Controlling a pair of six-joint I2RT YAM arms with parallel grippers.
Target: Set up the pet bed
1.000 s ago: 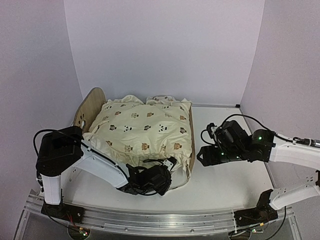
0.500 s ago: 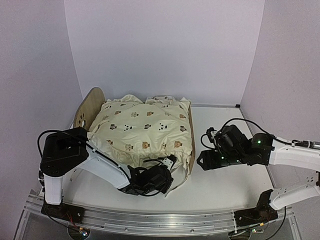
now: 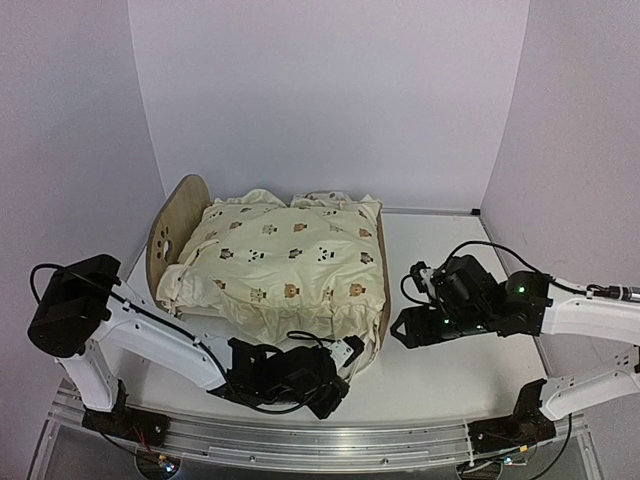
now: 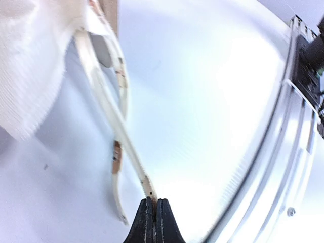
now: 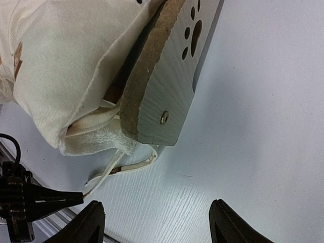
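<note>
While left fingers (image 4: 146,223) pinch the cushion tie (image 4: 105,104), right fingers (image 5: 91,223) stand apart.

My left jaws, part open a second ago, have closed on the cushion's tie string (image 4: 98,88) and drawn back toward the near edge of the bench (image 3: 450,385). My left arm (image 3: 150,335) has swung its elbow out to the left and dropped lower. The cushion (image 3: 290,260) now bulges further out at its near-left corner. My right jaws have drifted a little nearer to me, beside the bed's foot end.
</note>
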